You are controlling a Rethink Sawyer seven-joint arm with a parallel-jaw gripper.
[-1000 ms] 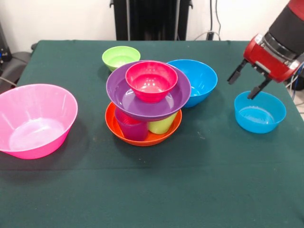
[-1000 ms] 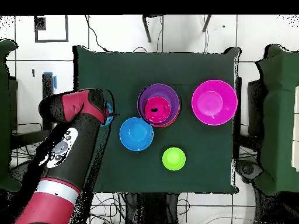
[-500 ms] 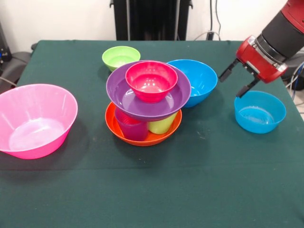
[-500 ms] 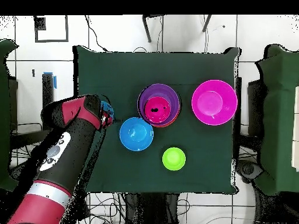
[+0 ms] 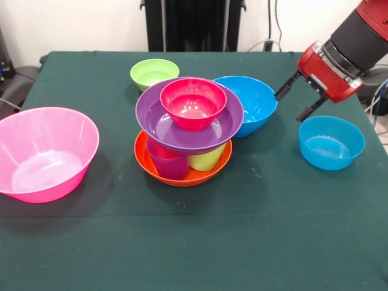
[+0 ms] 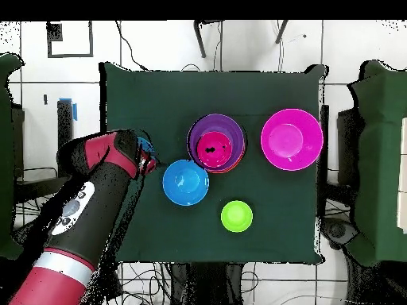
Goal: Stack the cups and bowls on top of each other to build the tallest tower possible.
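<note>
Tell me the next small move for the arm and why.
Probably move the open, empty end effector over to the big blue bowl. That bowl sits loose on the table, apart from the tower, whose top is the red bowl and could take another bowl.

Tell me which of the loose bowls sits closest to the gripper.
The small light blue bowl, just below the open gripper. The big blue bowl is slightly farther; the green and pink ones lie well away.
</note>
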